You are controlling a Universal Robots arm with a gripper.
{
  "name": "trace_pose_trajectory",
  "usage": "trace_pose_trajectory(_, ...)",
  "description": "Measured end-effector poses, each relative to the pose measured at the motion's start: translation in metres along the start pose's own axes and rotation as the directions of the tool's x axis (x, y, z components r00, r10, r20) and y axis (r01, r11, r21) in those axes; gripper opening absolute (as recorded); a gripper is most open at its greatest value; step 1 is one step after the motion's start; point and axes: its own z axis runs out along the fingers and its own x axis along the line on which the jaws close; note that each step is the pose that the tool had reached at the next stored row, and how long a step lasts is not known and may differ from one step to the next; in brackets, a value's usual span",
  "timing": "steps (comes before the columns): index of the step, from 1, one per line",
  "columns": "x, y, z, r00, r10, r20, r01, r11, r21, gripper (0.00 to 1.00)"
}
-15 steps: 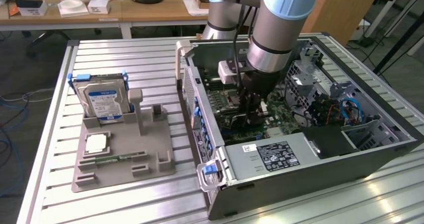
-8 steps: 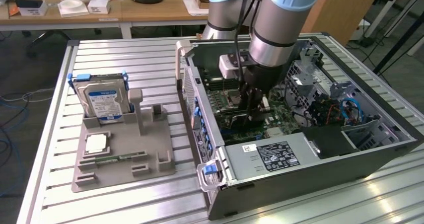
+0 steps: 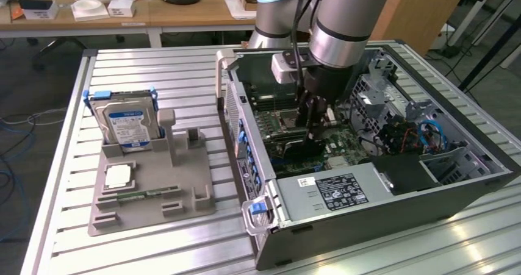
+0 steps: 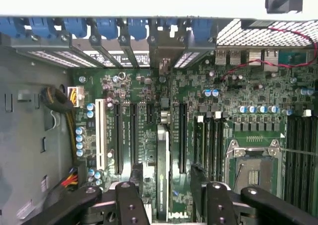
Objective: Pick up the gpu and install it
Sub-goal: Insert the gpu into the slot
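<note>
The gpu point(image 4: 163, 155) stands on edge in a motherboard slot inside the open computer case point(image 3: 382, 208), and I see it from above as a thin dark green strip. Its bracket end stops short of the row of blue-clipped rear slot covers point(image 4: 119, 29). My gripper point(image 4: 165, 180) hangs right over the card. Its black fingers point(image 4: 131, 195) stand on either side of the card with a gap showing on both sides, so it is open and grips nothing. In the exterior view the gripper point(image 3: 313, 138) reaches straight down into the case onto the motherboard point(image 3: 285, 128).
On the exterior view's left, a grey fixture plate point(image 3: 150, 211) holds an upright hard drive point(image 3: 126, 125), a small square chip point(image 3: 118, 176) and a memory stick point(image 3: 146, 194). The power supply point(image 3: 338, 192), the drive cage point(image 3: 407, 110) and the case walls hem the arm in. The CPU socket point(image 4: 253, 168) lies beside the slots.
</note>
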Motion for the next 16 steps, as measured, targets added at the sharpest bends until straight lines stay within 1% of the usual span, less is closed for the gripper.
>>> trace_pose_trajectory(2,0.0000,0.0000,0.0000,1.0000,0.000,0.0000,0.000,1.0000,0.0000,0.51)
trace_pose_trajectory(3,0.0000,0.0000,0.0000,1.0000,0.000,0.0000,0.000,1.0000,0.0000,0.49)
trace_pose_trajectory(4,0.0000,0.0000,-0.0001,1.0000,0.000,-0.0001,0.000,1.0000,-0.0001,0.43)
trace_pose_trajectory(5,0.0000,0.0000,-0.0001,1.0000,0.000,0.0000,0.000,1.0000,-0.0001,0.43)
trace_pose_trajectory(8,0.0000,0.0000,-0.0001,1.0000,0.000,0.0000,0.000,1.0000,-0.0001,0.25)
trace_pose_trajectory(10,0.0000,0.0000,-0.0001,1.0000,0.000,0.0000,0.000,1.0000,-0.0001,0.25)
trace_pose_trajectory(12,0.0000,0.0000,-0.0001,1.0000,0.000,0.0000,0.000,1.0000,-0.0001,0.14)
trace_pose_trajectory(13,0.0000,0.0000,-0.0001,1.0000,0.000,0.0000,0.000,1.0000,-0.0001,0.11)
trace_pose_trajectory(16,0.0000,0.0000,-0.0001,1.0000,0.000,0.0000,0.000,1.0000,0.0000,0.11)
